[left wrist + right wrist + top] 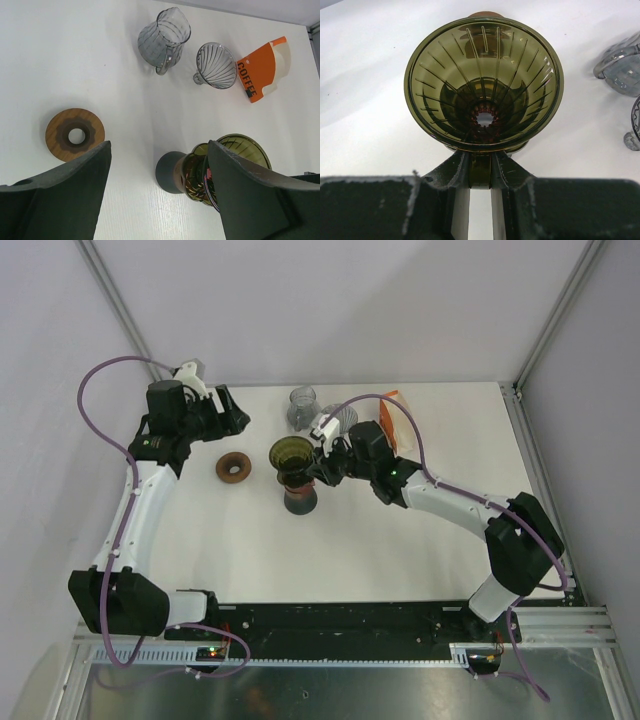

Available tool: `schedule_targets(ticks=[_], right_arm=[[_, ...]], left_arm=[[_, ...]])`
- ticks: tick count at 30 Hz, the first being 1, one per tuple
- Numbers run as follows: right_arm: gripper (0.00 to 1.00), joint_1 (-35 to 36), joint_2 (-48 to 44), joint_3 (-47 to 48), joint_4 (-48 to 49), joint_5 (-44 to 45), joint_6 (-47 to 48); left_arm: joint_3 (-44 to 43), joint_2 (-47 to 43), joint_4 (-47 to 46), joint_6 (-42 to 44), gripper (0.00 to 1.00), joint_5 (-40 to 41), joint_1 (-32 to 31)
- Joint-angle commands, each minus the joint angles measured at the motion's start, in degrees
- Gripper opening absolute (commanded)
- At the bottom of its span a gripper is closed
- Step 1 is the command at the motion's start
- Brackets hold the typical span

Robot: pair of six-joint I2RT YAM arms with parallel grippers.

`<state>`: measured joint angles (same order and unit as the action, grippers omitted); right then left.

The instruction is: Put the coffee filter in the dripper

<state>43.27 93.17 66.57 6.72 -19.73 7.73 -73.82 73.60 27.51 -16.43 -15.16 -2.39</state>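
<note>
The olive-green glass dripper (290,453) (484,85) sits on a dark cup-shaped base (170,172) near the table's middle, and its funnel holds nothing. My right gripper (318,468) (480,167) is shut on the dripper's handle from the right side. Coffee filter paper (282,60) shows white inside an orange pack marked COFFEE (260,72) (398,410) lying at the back right. My left gripper (238,418) (159,150) hovers open and holds nothing, above the table between a wooden ring and the dripper (240,150).
A brown wooden ring (234,467) (75,134) lies left of the dripper. A clear ribbed glass pitcher (302,405) (165,37) and a clear glass dripper (340,420) (216,65) stand behind it. White walls and metal frame posts bound the table.
</note>
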Motion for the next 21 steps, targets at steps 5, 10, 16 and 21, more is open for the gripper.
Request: schedule_targets(ticks=[5, 10, 16, 21], right_arm=[[0.00, -0.4, -1.6, -1.5, 2.4, -3.2, 1.8], [0.00, -0.8, -1.6, -2.4, 2.3, -3.7, 1.8], [0.00, -0.9, -2.1, -2.9, 2.0, -3.7, 2.0], [0.00, -0.8, -3.3, -3.7, 1.5, -4.5, 2.7]], left_arm=[[0.2, -0.3, -1.1, 1.4, 0.82, -0.9, 0.2], [0.1, -0.3, -1.2, 1.4, 0.82, -1.2, 0.2], [0.2, -0.4, -1.1, 1.4, 0.82, -1.2, 0.2], [0.2, -0.5, -1.2, 1.4, 0.81, -1.2, 0.2]])
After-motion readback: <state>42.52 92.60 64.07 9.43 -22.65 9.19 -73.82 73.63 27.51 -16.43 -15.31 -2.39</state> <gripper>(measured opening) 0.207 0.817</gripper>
